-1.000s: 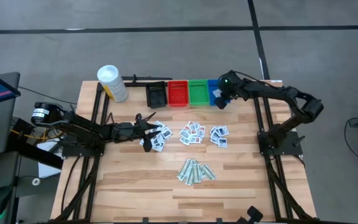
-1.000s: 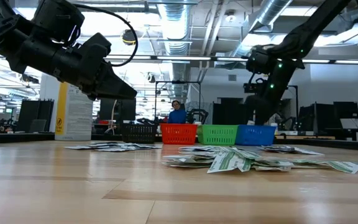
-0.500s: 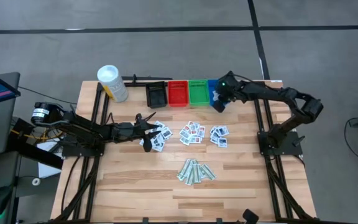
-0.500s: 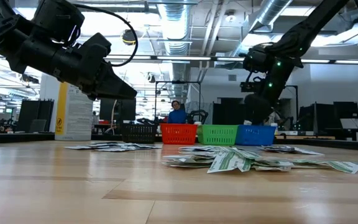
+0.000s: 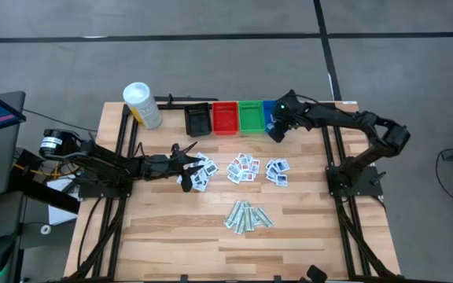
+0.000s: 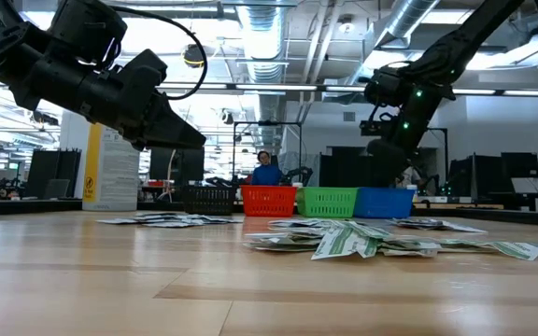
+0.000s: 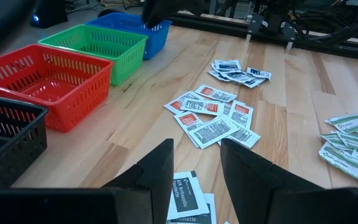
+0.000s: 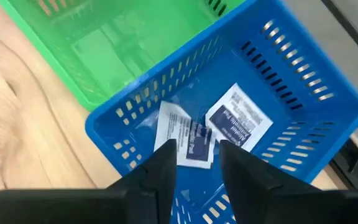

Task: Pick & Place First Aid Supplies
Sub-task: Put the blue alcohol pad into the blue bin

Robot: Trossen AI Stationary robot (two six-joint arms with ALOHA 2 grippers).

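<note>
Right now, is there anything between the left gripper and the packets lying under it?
Nothing visible. The left gripper, fingers apart, hovers over the dark-print packets, with bare table around; the bins stand farther off.

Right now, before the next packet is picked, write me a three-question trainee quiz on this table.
1. True or false: the blue plastic mesh bin already holds white paper packets with blue print.
2. Which bin does the right pincer hover over: A black, B red, C blue?
3. Fill in: the left pincer is open above a white packet with ____ print.

Key: 1 true; 2 C; 3 dark.
</note>
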